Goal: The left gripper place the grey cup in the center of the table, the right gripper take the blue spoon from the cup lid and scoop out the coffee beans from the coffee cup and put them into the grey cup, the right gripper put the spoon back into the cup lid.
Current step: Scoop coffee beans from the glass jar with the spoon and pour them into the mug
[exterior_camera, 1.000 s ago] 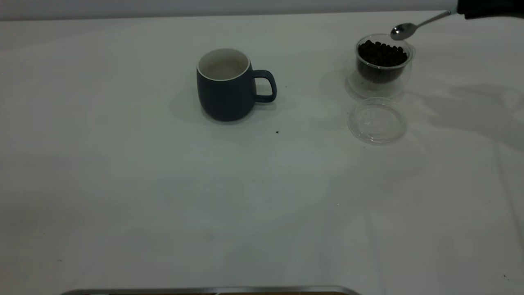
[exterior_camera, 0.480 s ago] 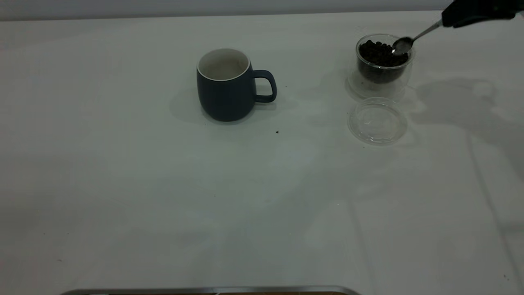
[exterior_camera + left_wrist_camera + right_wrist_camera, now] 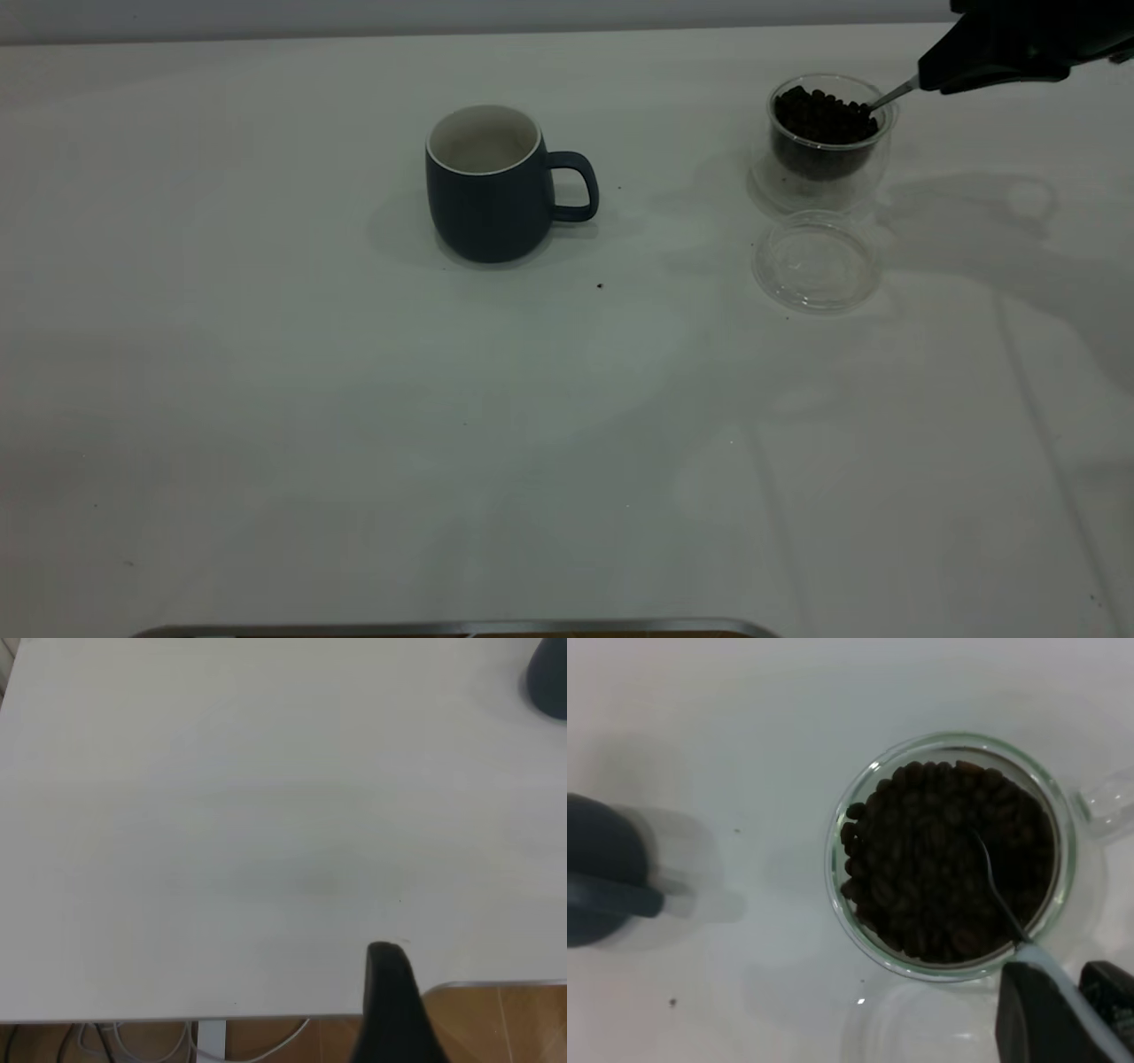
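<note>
The grey cup (image 3: pixel 485 190) stands upright near the table's middle, handle toward the right; it also shows in the right wrist view (image 3: pixel 601 870) and the left wrist view (image 3: pixel 549 673). The coffee cup (image 3: pixel 828 164) stands at the far right, heaped with coffee beans (image 3: pixel 822 115). My right gripper (image 3: pixel 941 75) is shut on the blue spoon (image 3: pixel 1063 983) by its pale handle. The spoon's metal neck (image 3: pixel 1001 895) slants down and its bowl is buried in the beans (image 3: pixel 921 859). The cup lid (image 3: pixel 815 261) lies empty just in front of the coffee cup. My left gripper (image 3: pixel 394 979) hangs over the table's near edge.
A dark speck (image 3: pixel 600 285) lies on the white table (image 3: pixel 354 425) in front of the grey cup. A metal strip (image 3: pixel 452 627) runs along the near edge. The right arm's shadow falls right of the lid.
My right gripper has come down and to the left. The spoon's bowl went from above the coffee cup's rim into the beans. The cups and lid have not moved.
</note>
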